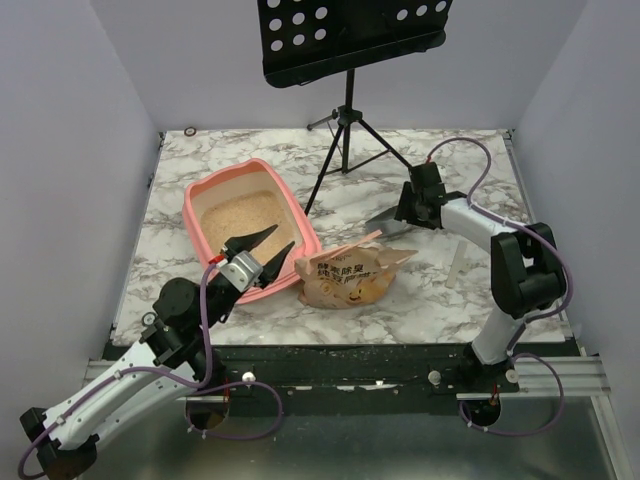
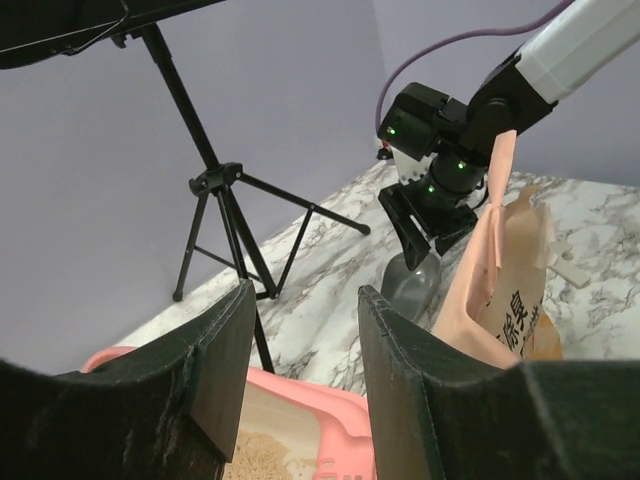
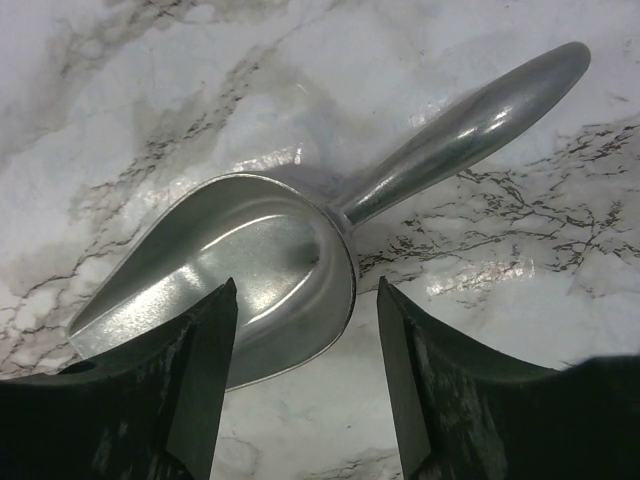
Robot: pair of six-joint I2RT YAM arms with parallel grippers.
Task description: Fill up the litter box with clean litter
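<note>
Litter box (image 1: 193, 215) is sitting just below and ahead of left gripper (image 1: 284, 236), with clean litter (image 1: 245, 212) lying inside. Left jaws are partly open, holding nothing. Bag (image 1: 345, 275) is slumping just right of that gripper. Right gripper (image 3: 305, 295) is hovering jaws apart, empty, over scoop (image 3: 250, 270) bowl. Probably worth centring on the handle neck before closing, since the bowl risks slipping.

light: bright, even | glare: scoop (image 3: 260, 250) | shadows: soft | blur: perhaps slight
</note>
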